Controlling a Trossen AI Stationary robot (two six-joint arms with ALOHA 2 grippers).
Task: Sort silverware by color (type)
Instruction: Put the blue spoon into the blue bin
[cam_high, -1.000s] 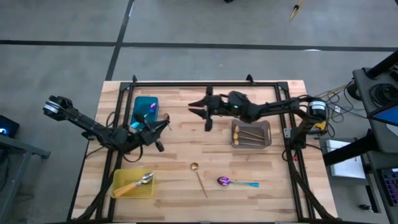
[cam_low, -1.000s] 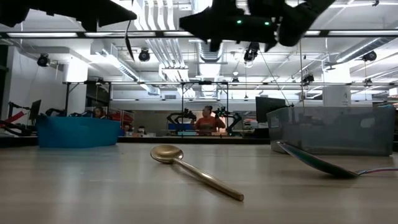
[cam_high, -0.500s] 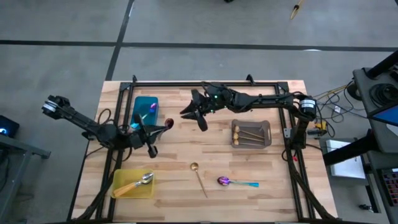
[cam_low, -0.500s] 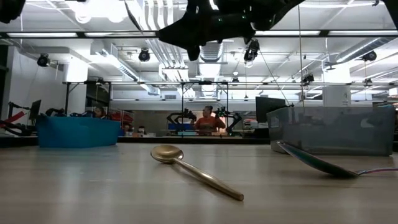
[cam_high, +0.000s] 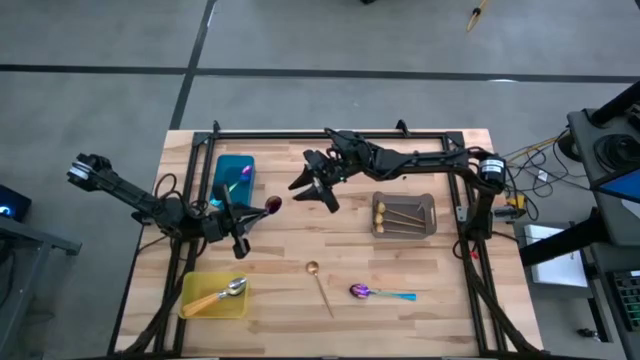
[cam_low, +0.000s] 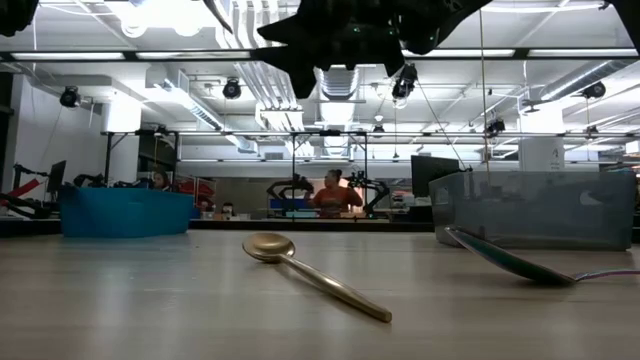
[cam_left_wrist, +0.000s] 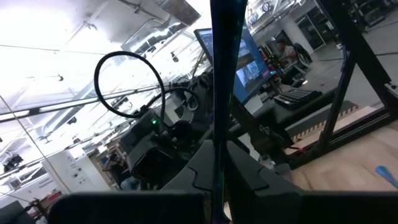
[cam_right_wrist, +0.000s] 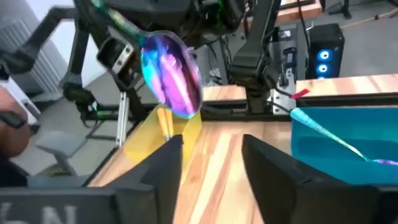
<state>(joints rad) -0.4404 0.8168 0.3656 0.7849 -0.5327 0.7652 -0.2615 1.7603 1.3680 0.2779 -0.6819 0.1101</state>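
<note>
Right gripper (cam_high: 312, 187) wider — perhaps clear of iridescent spoon (cam_high: 272, 204)

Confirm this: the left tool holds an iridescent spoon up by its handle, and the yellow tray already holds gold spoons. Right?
Not quite. In the high view the yellow tray holds an orange-handled silver spoon; the gold spoons lie in the grey tray. The left tool does hold the iridescent spoon by its handle.
</note>
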